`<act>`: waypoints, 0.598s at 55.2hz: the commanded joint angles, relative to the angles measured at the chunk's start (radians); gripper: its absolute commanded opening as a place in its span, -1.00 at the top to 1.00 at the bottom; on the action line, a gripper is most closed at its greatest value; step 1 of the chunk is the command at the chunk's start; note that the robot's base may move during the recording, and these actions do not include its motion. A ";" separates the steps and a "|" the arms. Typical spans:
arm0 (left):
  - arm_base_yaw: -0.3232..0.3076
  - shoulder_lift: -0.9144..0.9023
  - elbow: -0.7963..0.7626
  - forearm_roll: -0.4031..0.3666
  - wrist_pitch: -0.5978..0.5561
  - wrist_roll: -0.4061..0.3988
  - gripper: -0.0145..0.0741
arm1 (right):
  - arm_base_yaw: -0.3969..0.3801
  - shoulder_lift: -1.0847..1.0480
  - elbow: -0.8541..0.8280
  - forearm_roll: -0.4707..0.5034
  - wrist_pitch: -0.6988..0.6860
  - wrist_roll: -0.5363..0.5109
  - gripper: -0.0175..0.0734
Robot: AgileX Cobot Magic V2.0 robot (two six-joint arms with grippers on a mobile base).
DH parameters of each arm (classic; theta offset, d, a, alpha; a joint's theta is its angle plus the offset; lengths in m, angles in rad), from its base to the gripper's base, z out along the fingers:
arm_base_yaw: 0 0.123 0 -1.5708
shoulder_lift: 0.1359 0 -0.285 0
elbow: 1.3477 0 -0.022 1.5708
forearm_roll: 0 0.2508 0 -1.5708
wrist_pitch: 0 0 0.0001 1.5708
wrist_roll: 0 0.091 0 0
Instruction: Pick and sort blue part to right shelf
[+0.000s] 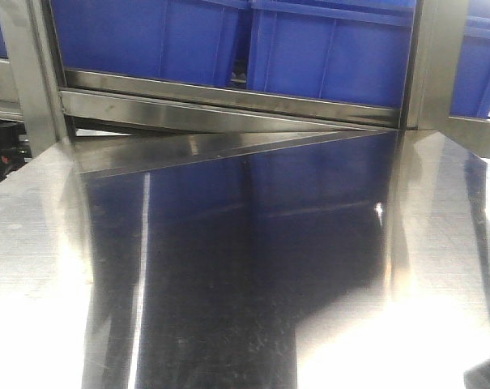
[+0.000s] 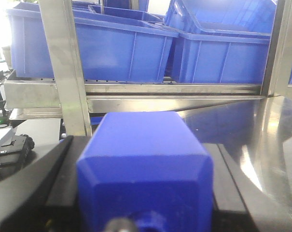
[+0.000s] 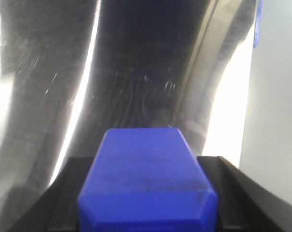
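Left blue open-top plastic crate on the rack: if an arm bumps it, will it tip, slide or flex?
The left blue plastic crate looks wide and low, so tipping seems unlikely. The brushed steel front rail runs in front of its base, so it probably can't slide forward. Its ribbed walls suggest stiffness. Its weight is unclear because the contents are hidden.

four blue crates, one right shelf, one table.

left gripper held level, right gripper tilted downward

Front and left-wrist views face crates, right-wrist faces steel top
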State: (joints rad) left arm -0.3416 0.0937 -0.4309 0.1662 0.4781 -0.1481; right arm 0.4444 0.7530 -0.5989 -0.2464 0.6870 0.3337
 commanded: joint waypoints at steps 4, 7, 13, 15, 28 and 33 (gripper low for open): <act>-0.003 0.011 -0.029 0.006 -0.101 -0.004 0.00 | -0.003 -0.214 0.090 -0.042 -0.078 -0.011 0.27; -0.003 0.011 -0.029 0.006 -0.101 -0.004 0.00 | -0.003 -0.284 0.117 -0.047 -0.073 -0.011 0.27; -0.003 0.011 -0.029 0.006 -0.101 -0.004 0.00 | -0.003 -0.444 0.150 -0.055 -0.070 -0.011 0.27; -0.003 0.011 -0.029 0.006 -0.101 -0.004 0.00 | -0.003 -0.485 0.154 -0.056 -0.071 -0.011 0.27; -0.003 0.011 -0.029 0.006 -0.101 -0.004 0.00 | -0.003 -0.673 0.152 -0.057 -0.095 -0.072 0.27; -0.003 0.011 -0.029 0.006 -0.101 -0.004 0.00 | -0.003 -0.702 0.148 -0.059 -0.126 -0.107 0.27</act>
State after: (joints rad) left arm -0.3416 0.0937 -0.4309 0.1662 0.4781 -0.1481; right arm 0.4444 0.0584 -0.4205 -0.2731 0.6847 0.2671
